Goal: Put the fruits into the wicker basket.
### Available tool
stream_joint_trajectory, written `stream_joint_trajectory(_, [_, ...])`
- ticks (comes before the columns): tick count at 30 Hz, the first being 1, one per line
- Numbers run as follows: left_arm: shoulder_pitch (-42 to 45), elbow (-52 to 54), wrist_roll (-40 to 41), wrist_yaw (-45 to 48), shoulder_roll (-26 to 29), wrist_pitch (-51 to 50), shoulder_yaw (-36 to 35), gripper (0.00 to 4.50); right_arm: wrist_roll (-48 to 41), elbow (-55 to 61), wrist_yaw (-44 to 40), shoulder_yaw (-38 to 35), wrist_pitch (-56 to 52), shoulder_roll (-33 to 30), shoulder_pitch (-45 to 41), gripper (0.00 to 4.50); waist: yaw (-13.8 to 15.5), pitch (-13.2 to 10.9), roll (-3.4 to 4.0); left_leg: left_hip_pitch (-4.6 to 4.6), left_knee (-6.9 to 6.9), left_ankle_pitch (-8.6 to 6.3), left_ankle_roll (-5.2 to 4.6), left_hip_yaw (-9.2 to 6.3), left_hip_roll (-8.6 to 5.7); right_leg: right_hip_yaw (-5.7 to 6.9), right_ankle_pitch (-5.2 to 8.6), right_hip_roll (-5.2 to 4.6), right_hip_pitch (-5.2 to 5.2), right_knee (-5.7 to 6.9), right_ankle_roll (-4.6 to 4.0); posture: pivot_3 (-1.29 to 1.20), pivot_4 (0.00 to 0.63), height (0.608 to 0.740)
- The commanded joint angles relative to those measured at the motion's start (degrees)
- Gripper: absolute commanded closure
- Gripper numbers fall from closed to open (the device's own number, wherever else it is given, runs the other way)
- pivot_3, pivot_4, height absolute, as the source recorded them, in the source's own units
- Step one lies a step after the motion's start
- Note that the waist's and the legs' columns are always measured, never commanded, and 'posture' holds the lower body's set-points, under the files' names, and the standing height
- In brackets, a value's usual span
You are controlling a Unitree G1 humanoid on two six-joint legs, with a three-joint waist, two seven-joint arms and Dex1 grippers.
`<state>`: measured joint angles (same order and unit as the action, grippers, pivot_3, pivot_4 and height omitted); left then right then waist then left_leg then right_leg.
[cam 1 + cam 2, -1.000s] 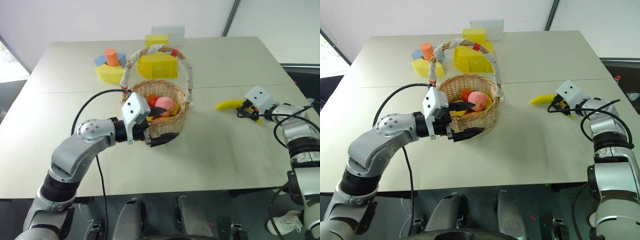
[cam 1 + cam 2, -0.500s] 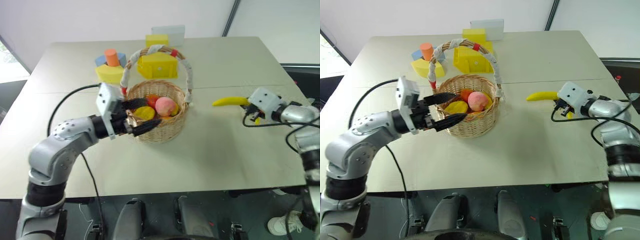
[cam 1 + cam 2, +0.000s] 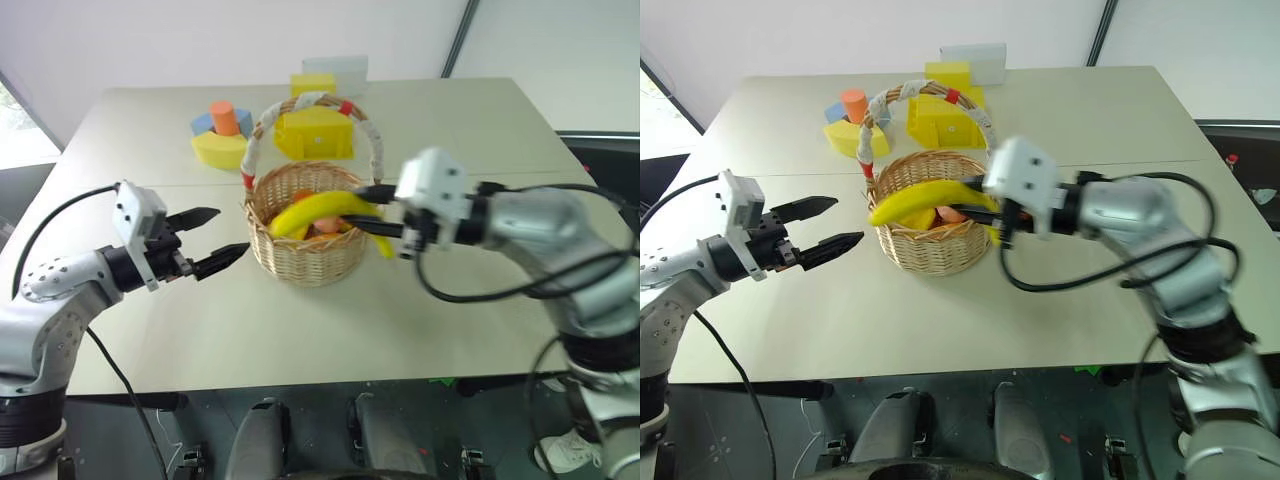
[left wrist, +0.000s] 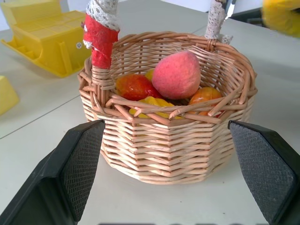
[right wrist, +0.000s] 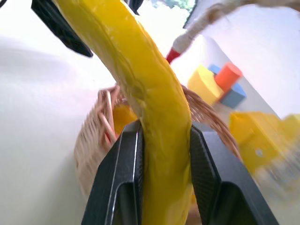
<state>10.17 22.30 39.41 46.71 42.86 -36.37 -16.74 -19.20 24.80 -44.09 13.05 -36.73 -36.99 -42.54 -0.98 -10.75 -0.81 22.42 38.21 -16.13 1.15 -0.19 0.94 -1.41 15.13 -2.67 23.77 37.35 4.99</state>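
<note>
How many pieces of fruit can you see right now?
5, though more may be hidden. A peach, a red-orange fruit, a smaller orange one and a yellow one lie in the basket. The banana is held over it by the right gripper.

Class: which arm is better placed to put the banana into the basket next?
The right. Its gripper already clamps the banana above the wicker basket; the left gripper stands open and empty beside it.

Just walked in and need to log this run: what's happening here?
The robot is filling the basket with toy fruits. Its right gripper is shut on the banana, holding it over the basket's mouth, not yet let go. A peach and other fruits already lie inside. The left gripper hangs open beside the basket, holding nothing.
</note>
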Motion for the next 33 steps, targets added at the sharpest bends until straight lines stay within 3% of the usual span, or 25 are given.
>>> stream_joint_trajectory(1, [-1.15,3.31,2.06,-0.39,-1.15,1.74,-2.39,0.0,6.67,-7.0,5.0,4.29,0.5,5.33,-5.83,3.29,0.02,0.0,-0.01,0.04,0.0,0.0,0.0,0.0,0.0,0.0,0.0,-0.02,0.04,0.0,0.0,0.0,0.15,0.74])
stream_joint_trajectory(7, [-3.88,5.81,2.58,-2.55,-2.18,1.76,-3.0,0.0,12.61,-16.43,3.23,8.46,7.32,9.49,-9.88,3.29,0.17,0.01,-0.01,0.13,-0.04,-0.04,-0.06,0.02,-0.07,0.01,0.0,-0.13,0.12,-0.04,-0.01,0.0,0.15,0.74])
stream_joint_trajectory(10, [-4.56,7.15,2.86,-3.47,-2.73,1.66,-2.85,0.0,14.16,-18.99,2.77,8.39,8.47,10.45,-10.72,2.28,0.05,0.01,-0.01,0.12,-0.04,-0.04,-0.06,0.03,-0.05,0.0,-0.01,-0.11,0.12,-0.03,0.0,0.0,0.15,0.74])
stream_joint_trajectory(14, [-4.5,7.86,3.58,-4.47,-2.9,1.42,-2.55,0.0,15.15,-18.41,2.91,6.76,8.99,10.28,-10.37,0.29,0.02,0.01,-0.01,0.11,-0.05,-0.04,-0.06,0.03,-0.03,0.01,0.0,-0.1,0.12,-0.02,0.0,0.0,0.15,0.74])
stream_joint_trajectory(19, [-3.13,7.68,4.35,-5.08,-3.18,1.32,-1.63,0.0,6.92,-8.08,-1.45,-2.28,5.14,6.33,-6.48,0.29,0.43,0.0,-0.01,0.14,-0.06,-0.04,-0.07,0.0,-0.04,0.02,0.0,-0.12,0.12,-0.03,0.0,0.0,0.15,0.74])
stream_joint_trajectory(25, [-0.91,6.22,4.71,-4.62,-3.46,1.5,-0.04,0.0,-6.73,5.25,-4.23,-14.55,-4.77,0.71,8.24,0.29,0.27,0.02,-0.03,0.04,-0.06,-0.11,-0.17,-0.09,-0.04,0.1,0.0,-0.14,-0.11,-0.18,0.0,0.0,0.15,0.74])
stream_joint_trajectory(29, [0.4,5.25,4.91,-3.86,-3.5,1.52,0.97,0.0,-10.38,6.88,1.65,-19.69,-9.5,2.32,13.56,0.29,-0.25,0.0,0.0,-0.04,-0.06,-0.11,-0.18,0.0,-0.01,0.03,0.0,-0.07,-0.1,-0.14,-0.01,0.0,0.15,0.74])
stream_joint_trajectory(33, [2.31,4.2,4.82,-3.25,-3.84,1.74,2.59,0.0,-6.99,0.01,10.37,-19.34,-9.11,7.34,13.53,0.29,-0.18,0.01,-0.02,-0.09,-0.05,-0.1,-0.17,0.0,-0.02,0.03,0.0,0.03,-0.12,-0.09,-0.01,0.0,0.15,0.74])
